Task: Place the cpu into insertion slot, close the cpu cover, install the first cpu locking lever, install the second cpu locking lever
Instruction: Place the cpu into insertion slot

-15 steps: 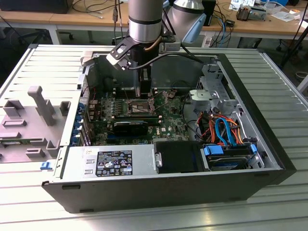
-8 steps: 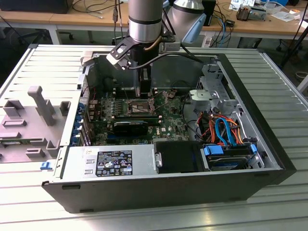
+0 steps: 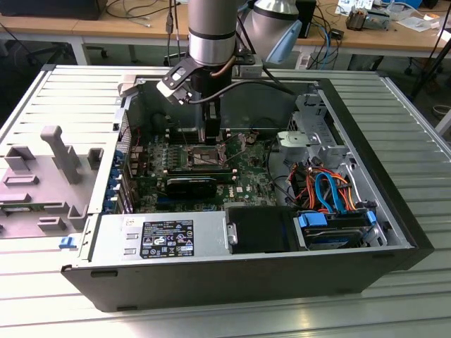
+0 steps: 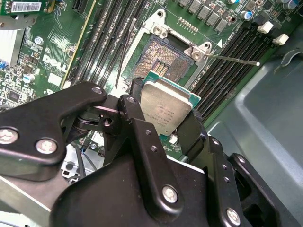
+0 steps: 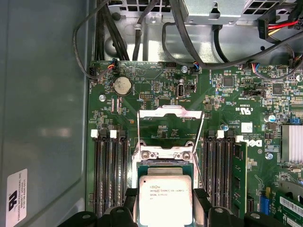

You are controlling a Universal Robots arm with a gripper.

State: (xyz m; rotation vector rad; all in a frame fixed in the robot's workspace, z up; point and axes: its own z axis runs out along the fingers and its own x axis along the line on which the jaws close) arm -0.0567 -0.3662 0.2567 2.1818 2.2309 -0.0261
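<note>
The cpu (image 4: 165, 109) is a small square chip with a silver-grey top, and my gripper (image 4: 163, 112) is shut on two of its opposite edges. It hangs just above the open insertion slot (image 4: 158, 59), whose bare contact field shows beyond it. In the first wrist view the cpu (image 5: 164, 198) sits between the black fingers (image 5: 201, 201), and the cpu cover (image 5: 169, 118) stands flipped back beyond the socket. Both thin wire locking levers (image 5: 137, 130) (image 5: 201, 137) are raised. In the exterior view the gripper (image 3: 211, 144) reaches down into the computer case over the motherboard (image 3: 246, 183).
Black memory slots (image 5: 106, 179) (image 5: 220, 175) flank the socket on both sides. The case wall (image 5: 42, 118) rises close beside the board. A power supply (image 3: 162, 236) and a drive bay with blue and orange cables (image 3: 331, 197) fill the near side of the case.
</note>
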